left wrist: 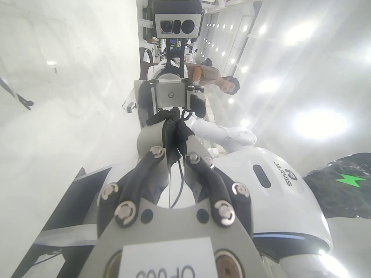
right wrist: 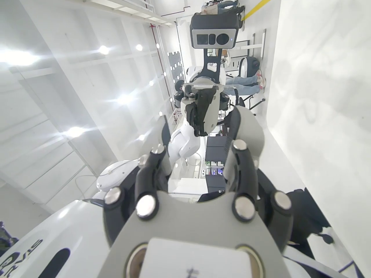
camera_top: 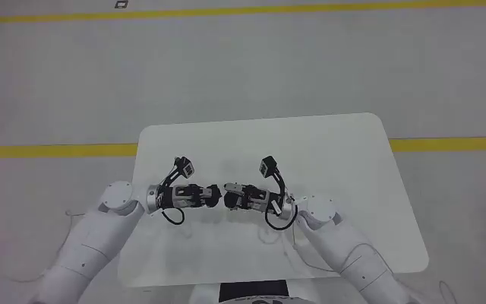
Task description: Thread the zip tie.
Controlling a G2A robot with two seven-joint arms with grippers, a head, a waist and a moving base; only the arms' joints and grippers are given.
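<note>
My two arms meet tip to tip over the middle of the white table (camera_top: 342,152). The left gripper (camera_top: 215,196) (left wrist: 174,120) is shut, its black pads pressed together on a thin black zip tie (left wrist: 181,180) whose strap trails back between the fingers toward the wrist. The right gripper (camera_top: 230,197) (right wrist: 200,120) faces it with its two fingers (right wrist: 163,134) spread wide, so it is open with the left gripper's tip (right wrist: 203,108) just in front of the gap. Where the two tips meet, the zip tie's head is too small to make out.
The table's bare surface stretches on all sides of the grippers, with its edges well away. Grey floor with yellow lines (camera_top: 228,11) surrounds the table.
</note>
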